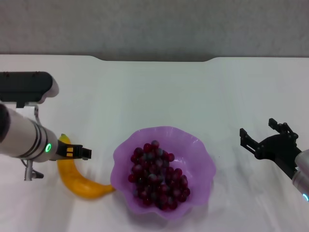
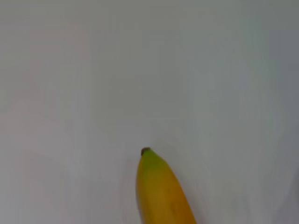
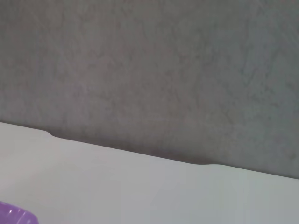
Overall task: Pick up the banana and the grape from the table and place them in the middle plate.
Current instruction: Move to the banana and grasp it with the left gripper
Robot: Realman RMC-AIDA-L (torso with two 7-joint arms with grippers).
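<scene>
The banana (image 1: 82, 182) lies on the white table (image 1: 145, 87) just left of the purple plate (image 1: 199, 147), one end near the plate's rim. The left wrist view shows the banana's green tip (image 2: 150, 159) on bare table. The grape bunch (image 1: 157, 175) lies inside the plate. My left gripper (image 1: 77, 152) hovers over the banana's far end, next to the plate's left side. My right gripper (image 1: 260, 133) is open and empty, held to the right of the plate. A corner of the plate's rim (image 3: 14, 216) shows in the right wrist view.
The table's far edge has a notch (image 1: 154, 59) in front of a grey wall (image 1: 154, 24). The same edge (image 3: 126, 151) and wall show in the right wrist view. My left arm's body (image 1: 21, 135) reaches in from the left.
</scene>
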